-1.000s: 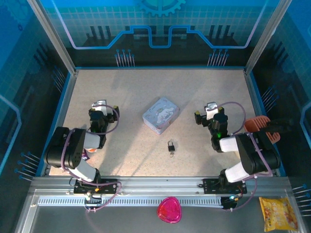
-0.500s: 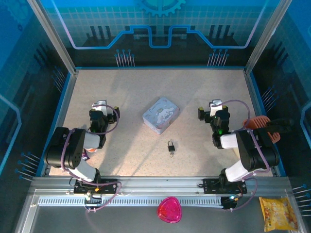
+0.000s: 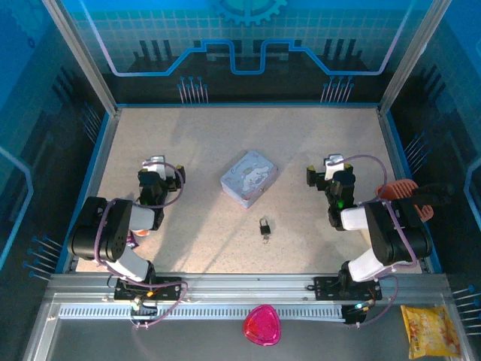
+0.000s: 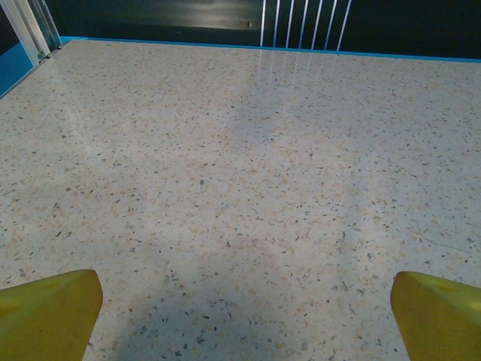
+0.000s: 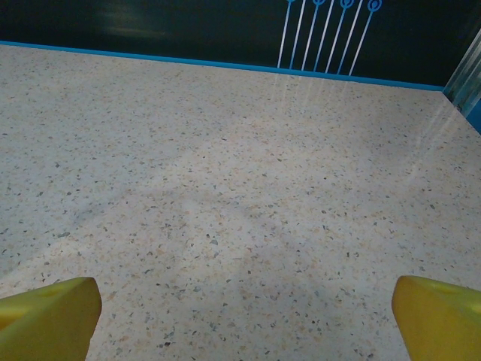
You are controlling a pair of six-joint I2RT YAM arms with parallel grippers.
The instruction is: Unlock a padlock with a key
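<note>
Padlock lies in the open; both pincers stand wide and empty.
Padlock (image 3: 264, 225) rests on the table (image 3: 203, 233) just nearer than the grey tin (image 3: 249, 178); left gripper (image 3: 155, 162) is well left of the tin, right gripper (image 3: 328, 165) well right.

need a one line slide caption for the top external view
Left end effector and right end effector, both open, sit either side of a small padlock lying near a grey tin.
</note>
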